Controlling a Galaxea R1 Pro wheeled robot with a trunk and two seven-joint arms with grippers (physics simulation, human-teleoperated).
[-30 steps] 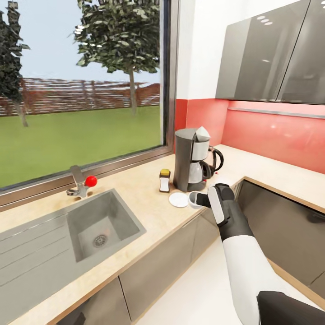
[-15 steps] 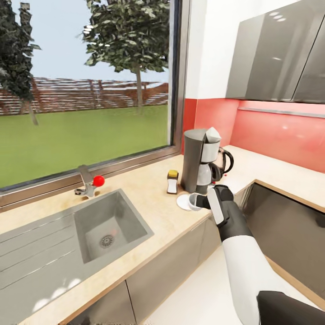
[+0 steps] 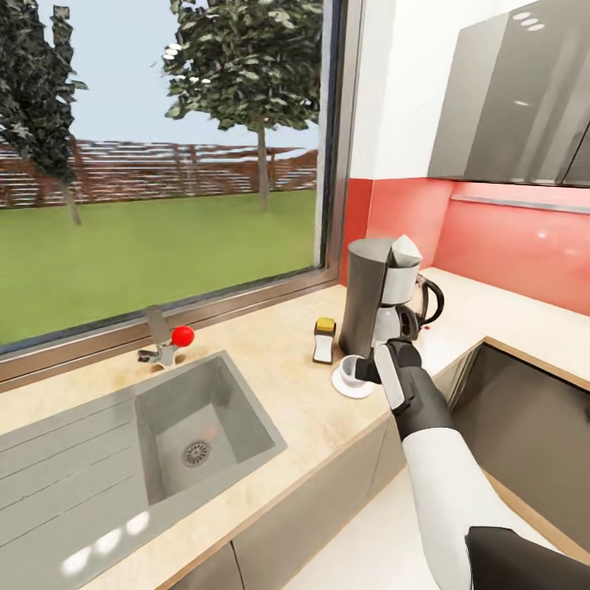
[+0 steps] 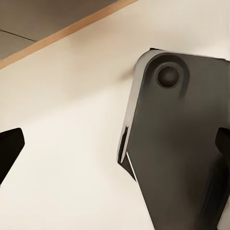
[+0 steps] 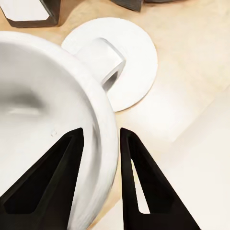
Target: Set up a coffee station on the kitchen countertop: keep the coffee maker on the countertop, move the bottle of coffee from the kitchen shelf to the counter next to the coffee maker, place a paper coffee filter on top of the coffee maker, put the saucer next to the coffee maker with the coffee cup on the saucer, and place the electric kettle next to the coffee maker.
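The coffee maker (image 3: 378, 297) stands on the kitchen countertop (image 3: 274, 385) by the window corner. The paper coffee filter (image 3: 406, 249) lies on its top. The bottle of coffee (image 3: 324, 340) stands just left of it. The electric kettle (image 3: 428, 303) shows partly behind it. The saucer (image 3: 354, 386) (image 5: 136, 57) lies in front of the machine. My right gripper (image 3: 368, 370) (image 5: 99, 160) is shut on the rim of the coffee cup (image 3: 351, 370) (image 5: 43, 110) and holds it over the saucer. Whether cup and saucer touch cannot be told. My left gripper (image 4: 115, 143) is open over the floor.
A steel sink (image 3: 197, 422) with a red-knobbed tap (image 3: 168, 344) lies left along the counter. A large window runs behind it. Grey wall cabinets (image 3: 508, 98) hang at the upper right. Glossy grey cabinet fronts (image 3: 533, 418) line the counter's right leg. White floor lies below.
The camera has shifted, so everything sits further right. Relative to the saucer, my right gripper has carried the cup from its right side to over it.
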